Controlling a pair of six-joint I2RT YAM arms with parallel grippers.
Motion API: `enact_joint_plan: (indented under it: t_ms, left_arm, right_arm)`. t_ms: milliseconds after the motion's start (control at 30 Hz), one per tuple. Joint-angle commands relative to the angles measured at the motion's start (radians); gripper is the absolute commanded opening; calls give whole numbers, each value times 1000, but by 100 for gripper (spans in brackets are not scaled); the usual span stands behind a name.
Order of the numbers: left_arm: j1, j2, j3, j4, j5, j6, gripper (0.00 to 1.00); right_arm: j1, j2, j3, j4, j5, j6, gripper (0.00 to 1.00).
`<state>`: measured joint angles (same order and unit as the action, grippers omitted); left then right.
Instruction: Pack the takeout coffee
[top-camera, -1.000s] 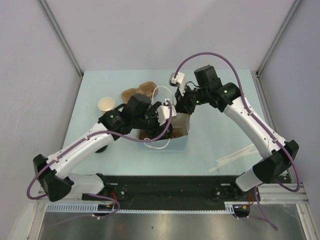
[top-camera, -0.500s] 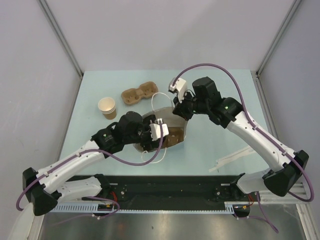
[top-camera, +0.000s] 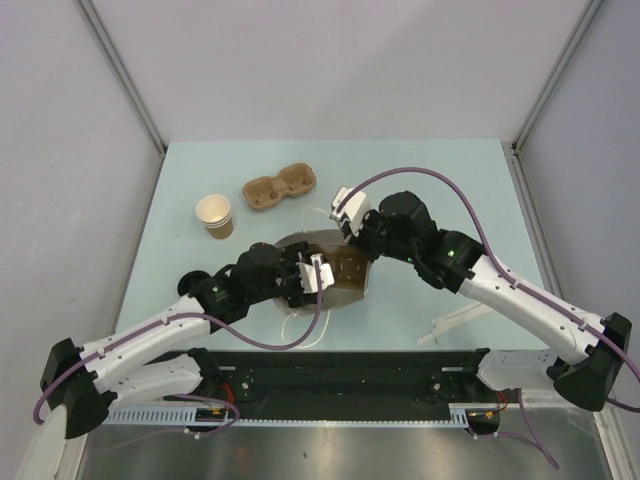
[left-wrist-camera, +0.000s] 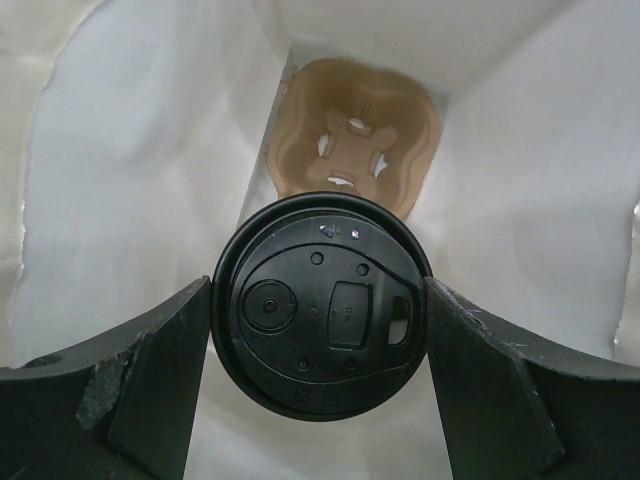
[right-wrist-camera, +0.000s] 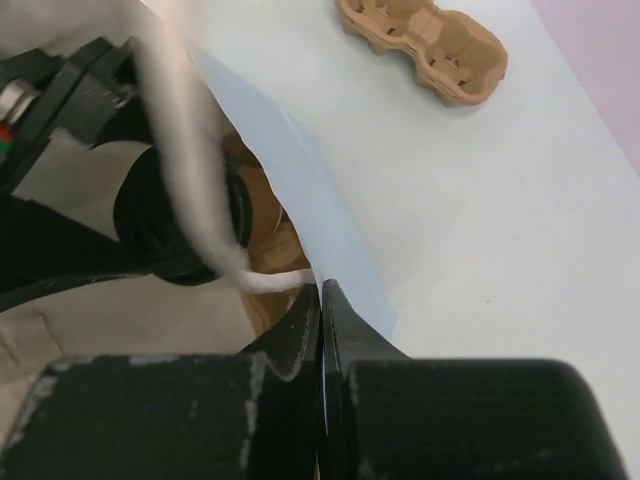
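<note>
While my right gripper (right-wrist-camera: 321, 296) pinches the rim of the blue paper bag (right-wrist-camera: 322, 215), my left gripper (left-wrist-camera: 318, 345) clasps the takeout coffee (left-wrist-camera: 320, 300) inside that bag, toward the near edge of the table (top-camera: 450, 190), so only seating and release seem left.

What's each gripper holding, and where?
Left gripper: takeout coffee, clamped at opposite sides of its lid rim. Right gripper: blue paper bag, pinched at its rim.
</note>
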<state>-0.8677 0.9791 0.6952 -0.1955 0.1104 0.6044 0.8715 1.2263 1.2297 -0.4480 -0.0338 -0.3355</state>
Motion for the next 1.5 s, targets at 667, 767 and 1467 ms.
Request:
enact_joint_plan:
  t_ms: [667,767,1467]
  left_arm:
    - [-134,-30,-129,321,9,80,0]
    - [-136,-5,-118,324,35,84,0]
    - [-110,116,-117,482,112,57,0]
  right_arm:
    - [106,-90,-101,94,71,62,0]
    - [106,-88,-101,97,64,67,0]
    - [104,-94,-102,92,-5,82,0]
